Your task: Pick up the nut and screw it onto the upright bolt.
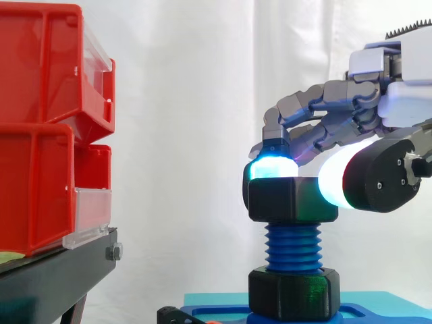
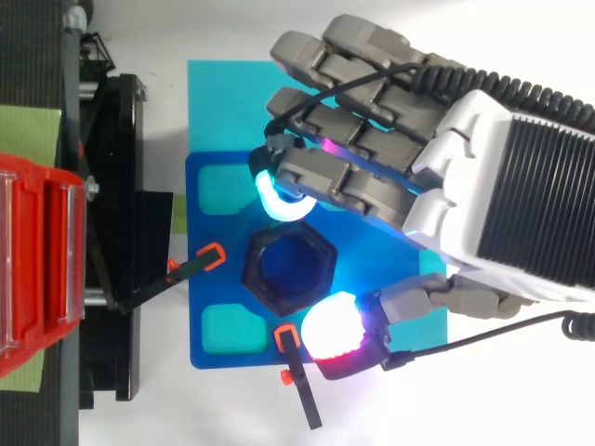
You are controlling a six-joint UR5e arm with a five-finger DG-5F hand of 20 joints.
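Hand (image 1: 341, 108) enters from the right edge of the side view, its fingers curled down over the black nut (image 1: 291, 199). One cyan-glowing fingertip (image 1: 271, 167) rests on the nut's upper left edge. The white-glowing thumb pad (image 1: 336, 181) presses its right face, so the nut is pinched between them. The nut sits at the top of the upright blue bolt (image 1: 293, 246), right of centre, with bare threads showing beneath it. Below the threads a lower nut (image 1: 293, 293), also black, rests on the blue base plate (image 1: 381, 312) at the bottom of the frame. At the left, stacked red bins (image 1: 40, 121) stand on a black stand (image 1: 57, 273), well apart from the bolt.

Seen from above, the hand (image 2: 507, 186) comes in from the upper right. The cyan fingertip (image 2: 271, 197) touches the hexagonal nut (image 2: 251, 268) at its upper edge and the thumb pad (image 2: 332, 327) touches its lower right edge, gripping it from opposite sides. The nut lies at the middle of the frame over the base plate (image 2: 206, 172). Two black clamps with orange tips hold the plate, one at its left (image 2: 200, 262) and one at its lower edge (image 2: 299, 386). A red bin (image 2: 37, 260) and the black stand (image 2: 113, 186) occupy the left side.
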